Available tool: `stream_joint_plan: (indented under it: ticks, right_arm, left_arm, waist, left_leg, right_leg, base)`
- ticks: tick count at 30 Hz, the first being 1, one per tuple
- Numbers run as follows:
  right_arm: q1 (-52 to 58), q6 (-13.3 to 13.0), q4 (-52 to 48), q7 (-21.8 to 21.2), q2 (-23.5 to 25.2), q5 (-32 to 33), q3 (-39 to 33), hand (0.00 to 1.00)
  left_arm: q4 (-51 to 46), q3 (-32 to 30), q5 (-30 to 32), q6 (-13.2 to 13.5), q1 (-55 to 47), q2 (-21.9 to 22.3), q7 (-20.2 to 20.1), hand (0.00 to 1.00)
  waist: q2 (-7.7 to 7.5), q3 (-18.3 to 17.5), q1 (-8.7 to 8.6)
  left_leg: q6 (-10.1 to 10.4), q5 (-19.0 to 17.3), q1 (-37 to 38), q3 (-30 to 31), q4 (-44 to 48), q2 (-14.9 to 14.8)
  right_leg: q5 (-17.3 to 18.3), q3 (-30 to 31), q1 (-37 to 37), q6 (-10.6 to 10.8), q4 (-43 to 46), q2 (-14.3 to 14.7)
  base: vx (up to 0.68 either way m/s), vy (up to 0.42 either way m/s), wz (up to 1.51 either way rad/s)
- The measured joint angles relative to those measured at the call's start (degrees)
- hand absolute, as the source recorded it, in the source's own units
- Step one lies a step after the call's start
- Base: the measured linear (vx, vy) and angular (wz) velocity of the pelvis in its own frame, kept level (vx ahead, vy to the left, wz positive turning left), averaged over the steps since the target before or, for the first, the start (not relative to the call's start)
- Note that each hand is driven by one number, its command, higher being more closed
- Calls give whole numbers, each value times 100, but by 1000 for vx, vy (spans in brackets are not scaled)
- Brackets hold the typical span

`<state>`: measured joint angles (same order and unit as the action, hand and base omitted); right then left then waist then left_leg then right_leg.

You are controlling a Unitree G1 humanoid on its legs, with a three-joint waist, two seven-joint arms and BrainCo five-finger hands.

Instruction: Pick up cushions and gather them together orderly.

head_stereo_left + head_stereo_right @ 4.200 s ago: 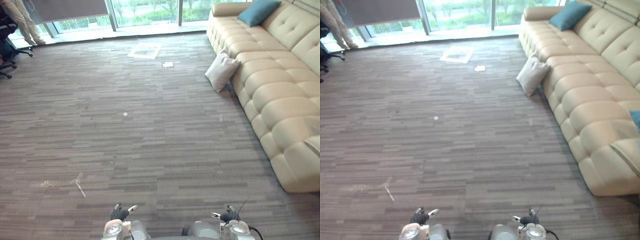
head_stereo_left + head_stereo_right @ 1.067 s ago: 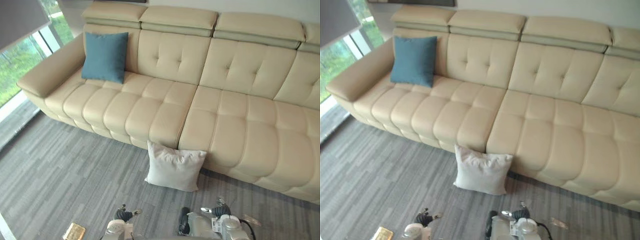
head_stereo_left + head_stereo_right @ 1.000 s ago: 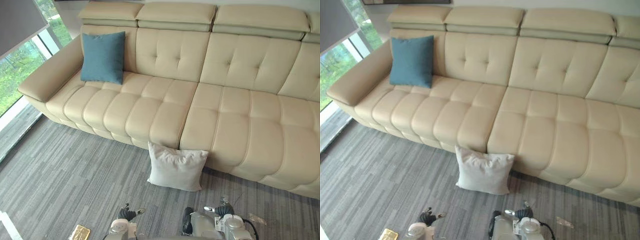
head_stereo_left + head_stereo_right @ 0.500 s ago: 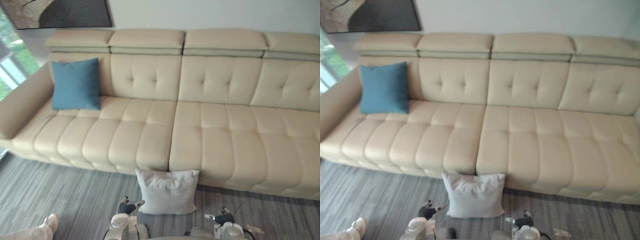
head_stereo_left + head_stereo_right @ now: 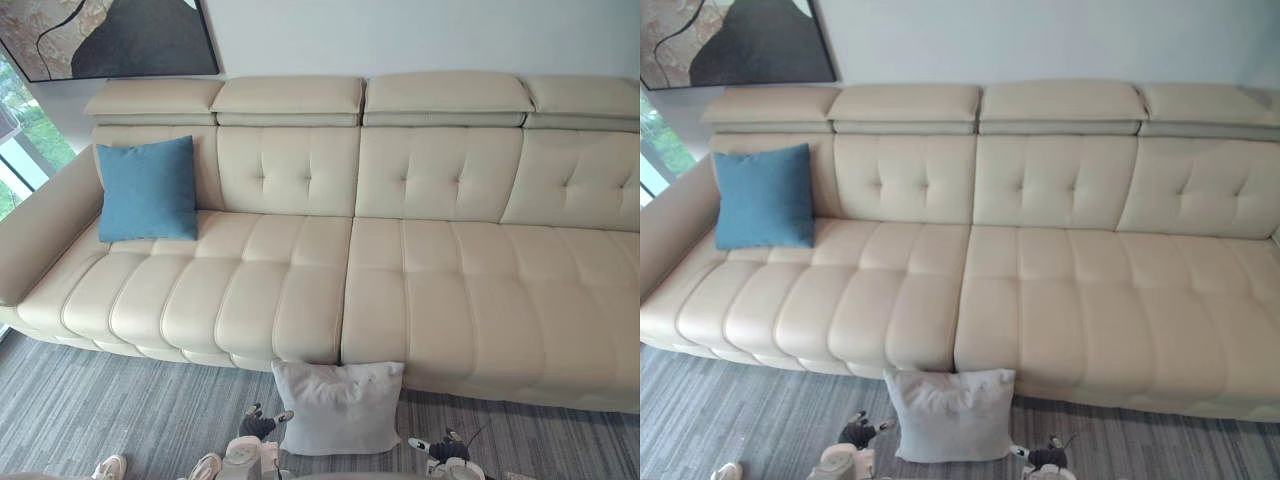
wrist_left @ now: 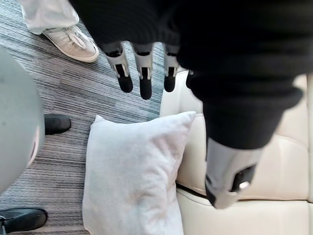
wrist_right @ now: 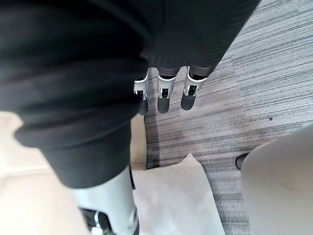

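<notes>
Head view, lower centre: the white cushion [image 5: 340, 406] stands on the grey carpet floor [image 5: 70, 420], leaning against the front of the cream sofa [image 5: 430, 280] below the seam between two seat sections. Upper left: the blue cushion [image 5: 148, 190] stands upright on the seat against the backrest, just beside the armrest and well apart from the white one. My left hand [image 5: 259, 425] hangs at the bottom edge, just left of the white cushion, fingers straight and released, holding nothing. My right hand [image 5: 444, 448] hangs at the bottom edge, right of that cushion, likewise released and empty. A framed painting [image 5: 110, 35] hangs at the upper left. A person's light shoes [image 5: 110, 466] show at the lower left.
</notes>
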<state>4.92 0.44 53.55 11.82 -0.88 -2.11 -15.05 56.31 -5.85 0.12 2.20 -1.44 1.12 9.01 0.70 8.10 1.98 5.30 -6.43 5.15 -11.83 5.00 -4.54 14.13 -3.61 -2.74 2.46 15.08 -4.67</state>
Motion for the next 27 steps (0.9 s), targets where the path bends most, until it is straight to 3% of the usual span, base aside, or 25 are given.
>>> stream_joint_plan:
  ticks: [2, 4, 6, 9, 15, 22, 27]
  right_arm:
    - [-152, -3, -33, 51, 12, 6, 5, 0]
    - [-335, -6, -119, 93, -28, 108, 9, 0]
    - [-588, -1, -311, 227, -111, 226, 61, 0]
    - [-818, -26, -773, 332, -284, 342, 211, 0]
    - [-1867, -100, -1286, 586, -329, 633, 272, 0]
    - [-3286, -90, -1486, 891, -140, 723, 297, 0]
    - [-3726, -104, -1683, 951, -137, 719, 454, 0]
  left_arm:
    - [-41, -5, -61, -8, 220, -93, 99, 0]
    - [-175, -24, -176, -8, 438, -156, 179, 0]
    - [-394, -132, -376, -4, 683, -264, 323, 0]
    - [-687, -149, -558, 6, 954, -339, 384, 0]
    - [-1177, -150, -826, 132, 1967, -647, 610, 0]
    - [-1315, -147, -928, 132, 3101, -640, 768, 0]
    - [-1472, -78, -925, 131, 3432, -502, 833, 0]
  waist:
    - [-135, 263, 2]
    - [-177, 511, -3]
    - [-294, 876, 19]
    - [-323, 1092, 21]
    - [-332, 1532, 26]
    - [-327, 1934, 20]
    - [-316, 2035, 13]
  left_leg:
    - [-21, -49, -484, 2, 389, 2]
    - [-52, -209, -1180, 81, 1048, -87]
    - [-61, -489, -2053, 163, 1947, -258]
    - [-89, -702, -2842, 221, 2661, -341]
    - [-151, -775, -4419, 407, 3543, -405]
    - [-174, -766, -5586, 443, 3988, -424]
    - [-176, -764, -5750, 439, 3956, -402]
  right_leg:
    - [147, 5, 515, -15, 532, -58]
    - [204, -57, 1058, -39, 952, -55]
    - [350, -94, 1764, -136, 1484, 6]
    - [530, -113, 2489, -144, 2090, -23]
    - [590, -156, 3987, -187, 2914, -69]
    - [580, -102, 5165, -194, 3369, -108]
    - [580, -109, 5346, -194, 3370, -134]
  base:
    - [-128, -61, 2]
    - [-214, -84, 17]
    - [-253, -49, 3]
    - [-175, 1, -1]
    - [-139, 15, 5]
    - [-15, 7, 0]
    - [16, -6, 1]
